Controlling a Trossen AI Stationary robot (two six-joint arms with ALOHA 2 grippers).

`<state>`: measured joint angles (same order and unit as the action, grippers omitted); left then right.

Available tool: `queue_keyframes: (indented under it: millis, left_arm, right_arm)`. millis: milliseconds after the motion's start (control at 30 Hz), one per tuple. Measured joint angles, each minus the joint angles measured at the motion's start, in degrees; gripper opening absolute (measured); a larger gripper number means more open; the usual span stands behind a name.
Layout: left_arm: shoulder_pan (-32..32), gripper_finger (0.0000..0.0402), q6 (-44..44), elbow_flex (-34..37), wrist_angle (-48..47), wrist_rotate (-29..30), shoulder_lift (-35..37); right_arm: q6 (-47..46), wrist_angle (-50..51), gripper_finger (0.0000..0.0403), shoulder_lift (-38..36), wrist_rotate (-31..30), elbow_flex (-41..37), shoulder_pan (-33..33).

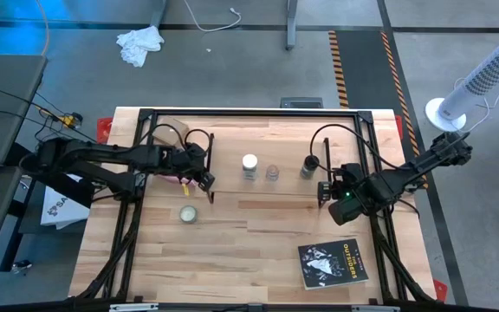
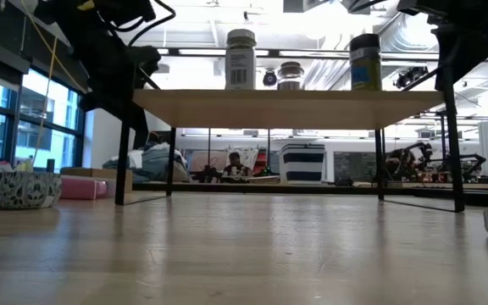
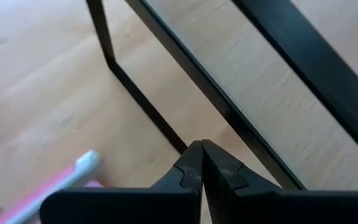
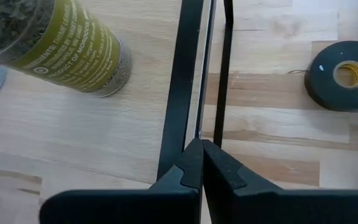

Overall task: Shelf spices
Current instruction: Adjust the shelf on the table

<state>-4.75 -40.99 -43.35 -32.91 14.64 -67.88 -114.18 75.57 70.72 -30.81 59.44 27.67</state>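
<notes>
Nearby, tape roll [image 4: 344, 75] – round tin [image 1: 188, 213], book [image 1: 333, 262] – flank shelf [image 1: 232, 186].

3 spice jars [image 1: 271, 171] upright atop shelf [image 1: 232, 186]

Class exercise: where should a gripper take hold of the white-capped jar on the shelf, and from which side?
Grip the white-capped jar around its round body below the cap, probably coming from above: it stands upright on the shelf, with the small glass jar close beside it.
</notes>
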Motion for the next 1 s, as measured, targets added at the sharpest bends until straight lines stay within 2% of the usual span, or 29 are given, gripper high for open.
queue_keyframes:
  millis: [300, 733, 1000]
  left_arm:
    - [-3.9, 0.0, 1.7, 0.0, 2.7, -0.1, 0.0]
    - [-2.9, 0.0, -2.2, 0.0, 3.4, -0.2, 0.0]
    - [-3.1, 0.0, -2.3, 0.1, 3.2, 0.7, 1.0]
  right_arm:
    - [1.3, 1.1, 0.0, 0.0, -2.4, 0.0, -3.3]
    - [6.5, 1.8, 0.0, 0.0, -5.0, 0.0, -9.8]
    - [6.6, 1.7, 0.0, 0.0, -4.1, 0.1, -9.6]
